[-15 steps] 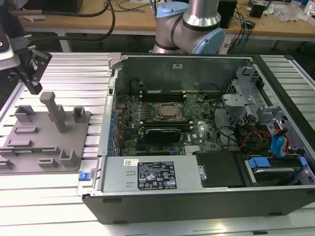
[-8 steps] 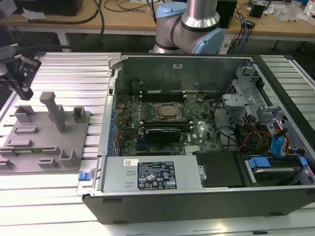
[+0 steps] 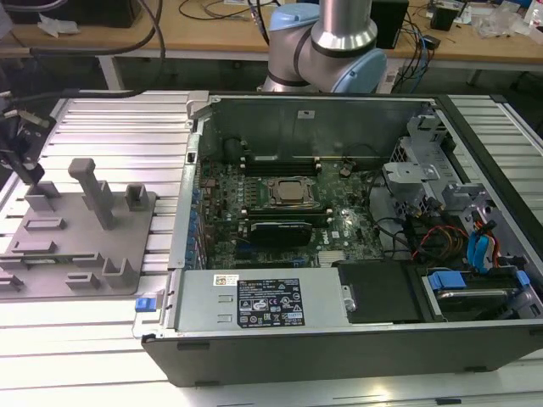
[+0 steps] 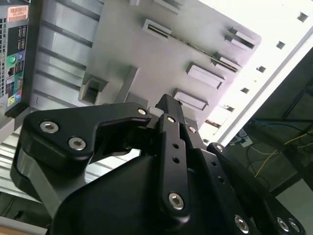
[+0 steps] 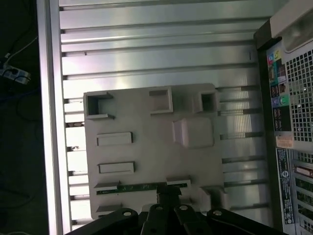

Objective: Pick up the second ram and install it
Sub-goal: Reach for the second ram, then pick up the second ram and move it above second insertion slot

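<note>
In the first wrist view, the second ram [image 5: 132, 187] is a thin green stick standing on edge between two end brackets of the grey fixture plate [image 5: 146, 147]. My gripper [image 5: 168, 193] is well above the stick, off to one end. The second wrist view shows the gripper [image 4: 168, 104] with its black fingers drawn together over the plate. In the exterior view, the gripper [image 3: 30, 174] hangs high over the far side of the plate [image 3: 76, 246] at the exterior view's left. The open computer case holds the green motherboard [image 3: 339, 233].
Grey posts [image 3: 93, 191] and small holders rise from the fixture plate. The case wall [image 3: 188, 195] stands between the plate and the motherboard. A power supply [image 3: 263, 301], cables and drive cages [image 3: 475, 246] crowd the case. The arm's base [image 3: 327, 51] stands behind the case.
</note>
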`<action>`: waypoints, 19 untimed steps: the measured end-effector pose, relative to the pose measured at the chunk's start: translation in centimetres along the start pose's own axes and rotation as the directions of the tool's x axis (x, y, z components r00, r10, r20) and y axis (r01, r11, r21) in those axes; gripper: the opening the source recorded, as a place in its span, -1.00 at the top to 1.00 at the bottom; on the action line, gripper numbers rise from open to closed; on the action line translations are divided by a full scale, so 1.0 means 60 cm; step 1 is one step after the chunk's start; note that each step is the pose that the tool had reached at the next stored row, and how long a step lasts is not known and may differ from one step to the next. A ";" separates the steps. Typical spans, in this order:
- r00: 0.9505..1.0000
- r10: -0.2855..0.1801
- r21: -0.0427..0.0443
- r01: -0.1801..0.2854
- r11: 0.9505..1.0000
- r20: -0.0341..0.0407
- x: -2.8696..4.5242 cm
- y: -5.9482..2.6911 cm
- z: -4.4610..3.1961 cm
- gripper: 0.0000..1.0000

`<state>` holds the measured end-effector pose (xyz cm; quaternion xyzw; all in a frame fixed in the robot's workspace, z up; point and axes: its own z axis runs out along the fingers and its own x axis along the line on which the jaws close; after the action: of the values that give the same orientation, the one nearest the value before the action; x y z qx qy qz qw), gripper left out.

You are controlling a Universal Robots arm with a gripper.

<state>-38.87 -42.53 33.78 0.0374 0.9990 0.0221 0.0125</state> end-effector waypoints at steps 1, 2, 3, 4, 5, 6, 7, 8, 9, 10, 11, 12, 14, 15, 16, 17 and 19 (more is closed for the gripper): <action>1.000 0.000 0.000 0.000 1.000 0.000 0.005 -0.007 0.005 0.84; 1.000 0.000 0.000 0.000 1.000 0.000 0.008 -0.012 0.009 0.84; 1.000 0.000 0.000 0.000 1.000 0.000 0.012 -0.017 0.012 0.84; 1.000 0.000 0.000 0.000 1.000 0.000 0.016 -0.020 0.016 0.84; 1.000 0.000 0.000 0.000 1.000 0.000 0.019 -0.023 0.019 0.84; 1.000 0.000 0.000 0.000 1.000 0.000 0.021 -0.025 0.020 0.84; 1.000 0.000 0.000 0.000 1.000 0.000 0.023 -0.026 0.022 0.84; 1.000 0.000 0.000 0.000 1.000 0.000 0.027 -0.029 0.024 0.84; 1.000 0.000 0.000 0.000 1.000 0.000 0.031 -0.033 0.028 0.84; 1.000 0.000 0.000 0.000 1.000 0.000 0.033 -0.035 0.030 0.84; 1.000 0.000 0.000 0.000 1.000 0.000 0.034 -0.036 0.031 0.84; 1.000 0.000 0.000 0.000 1.000 0.000 0.034 -0.036 0.031 0.84; 1.000 0.000 0.000 0.000 1.000 0.000 0.034 -0.036 0.031 0.84; 1.000 0.000 0.000 0.000 1.000 0.000 0.034 -0.036 0.031 0.84; 1.000 0.000 0.000 0.000 1.000 0.000 0.034 -0.036 0.031 0.84; 1.000 0.000 0.000 0.000 1.000 0.000 0.034 -0.036 0.031 0.84; 1.000 0.000 0.000 0.000 1.000 0.000 0.034 -0.036 0.032 0.84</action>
<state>-41.04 -44.46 31.74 0.0374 0.9990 0.0221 0.0125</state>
